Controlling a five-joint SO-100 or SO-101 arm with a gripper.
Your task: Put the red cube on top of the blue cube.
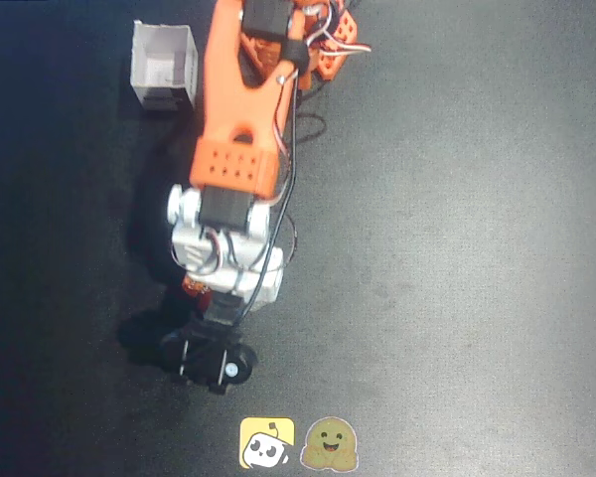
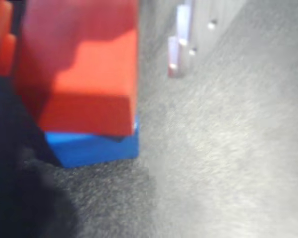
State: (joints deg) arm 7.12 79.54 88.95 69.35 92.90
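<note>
In the wrist view the red cube [image 2: 89,74] fills the upper left and rests on the blue cube [image 2: 94,148], of which only a low strip shows beneath it. The red cube overhangs slightly and its right face is bare. An orange gripper part [image 2: 0,39] stands just left of the red cube, and a dark blurred mass covers the lower left. In the overhead view the gripper [image 1: 201,298] is hidden beneath the white wrist [image 1: 223,238], as are both cubes apart from a speck of red [image 1: 194,288]. Whether the jaws press on the cube is not shown.
A white open box [image 1: 164,65] stands at the back left of the dark table [image 1: 457,248] in the overhead view. The orange arm [image 1: 240,109] reaches down from the top edge. Two stickers [image 1: 298,444] lie at the front edge.
</note>
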